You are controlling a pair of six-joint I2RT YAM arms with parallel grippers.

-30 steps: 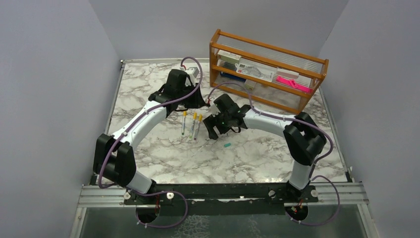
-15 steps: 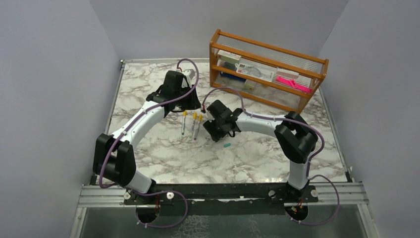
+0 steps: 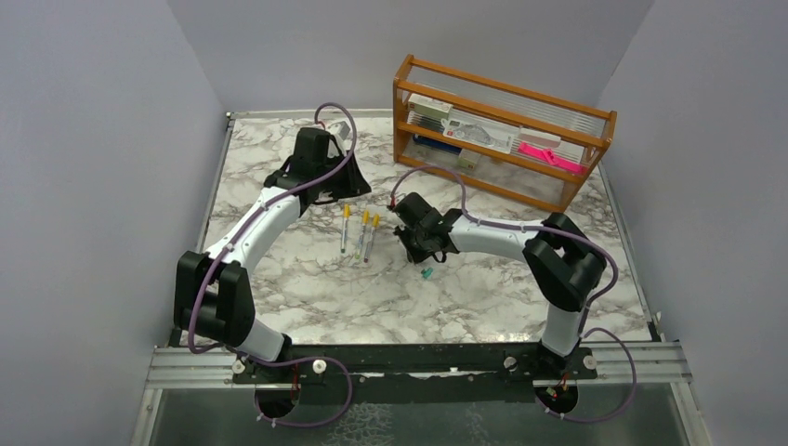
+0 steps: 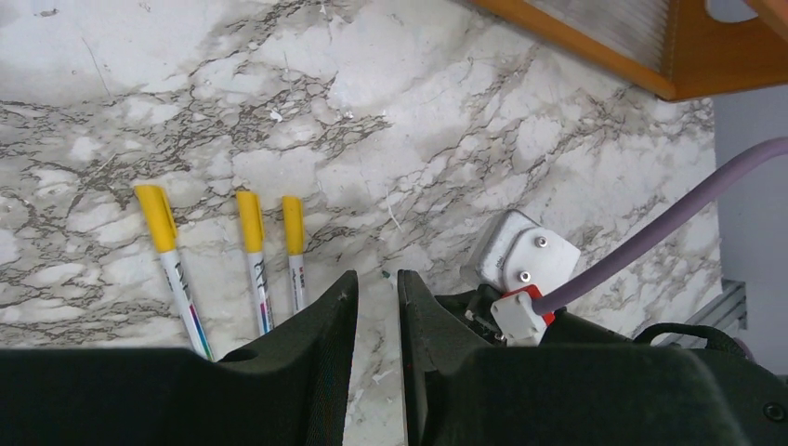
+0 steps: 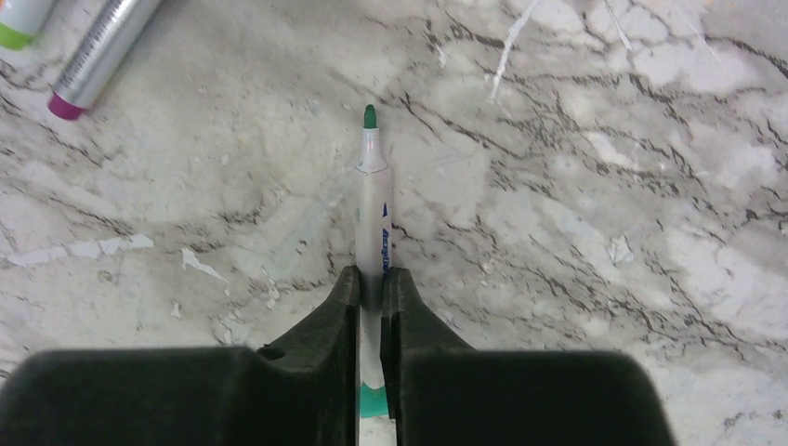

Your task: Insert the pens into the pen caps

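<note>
My right gripper [image 5: 371, 279] is shut on a white pen [image 5: 374, 209] lying on the marble; its green tip [image 5: 370, 116] points away from me, and a teal band shows between the fingers. From above, this gripper [image 3: 426, 249] is low over the table, just beyond a loose teal-green pen cap [image 3: 427, 274]. Three pens with yellow caps [image 3: 362, 232] lie side by side to its left, also in the left wrist view [image 4: 249, 223]. My left gripper [image 4: 377, 283] hovers behind them with a narrow gap and nothing in it.
A wooden rack [image 3: 502, 130] holding stationery and a bright pink flat object [image 3: 550, 155] stands at the back right. Two more marker ends [image 5: 93, 60] lie at the top left of the right wrist view. The right arm's white camera block [image 4: 525, 265] is close to my left fingers.
My right gripper came down, shifted slightly and closed on the green-tipped pen. The left arm shifted only slightly, still behind the three capped pens.
</note>
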